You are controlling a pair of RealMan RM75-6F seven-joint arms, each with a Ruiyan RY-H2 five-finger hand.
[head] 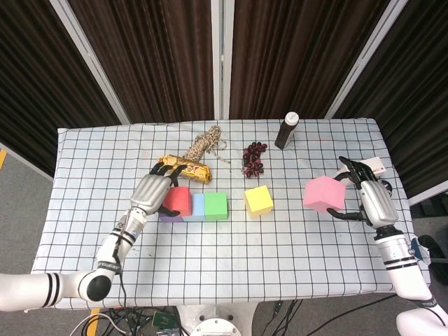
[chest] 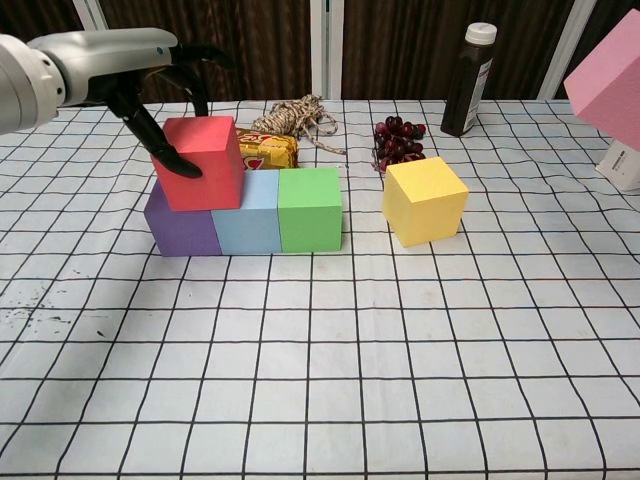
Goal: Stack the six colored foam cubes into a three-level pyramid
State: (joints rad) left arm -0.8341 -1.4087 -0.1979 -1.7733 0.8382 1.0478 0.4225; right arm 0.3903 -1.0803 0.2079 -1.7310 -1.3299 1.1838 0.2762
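Note:
The purple (chest: 182,226), light blue (chest: 247,212) and green (chest: 310,208) cubes stand in a row on the checked table. A red cube (chest: 203,160) rests on top, across the purple and light blue ones. My left hand (head: 150,189) grips it, thumb on the front face and fingers (chest: 190,75) over the back. The yellow cube (head: 258,200) sits alone to the right of the row. Near the table's right edge my right hand (head: 372,199) holds the pink cube (head: 324,194) above the cloth. In the chest view only a corner of the pink cube (chest: 610,75) shows.
A yellow snack packet (head: 185,169) lies just behind the row. Farther back are a coil of twine (head: 207,143), a dark red fruit bunch (head: 253,158) and a dark bottle (head: 287,130). A small white card (chest: 625,163) stands by the right edge.

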